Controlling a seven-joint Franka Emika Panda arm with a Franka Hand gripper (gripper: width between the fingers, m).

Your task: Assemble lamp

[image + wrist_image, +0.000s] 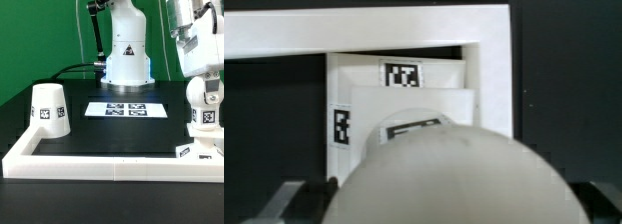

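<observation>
Grips the bulb [206, 110] in the gripper [204, 90], jaws closed on its round head; holds it upright over the flat square base [193, 150] at the exterior view's right; cannot tell whether touching the base or just above it; shows, in the wrist view, the round head close up with the tagged base beyond, tucked into the corner of the white border rail [110, 162]; finds the shade [46, 108] well apart on the dark surface [90, 135], at the exterior view's left, wide end down; 1 marker board [126, 108] between, further back.
</observation>
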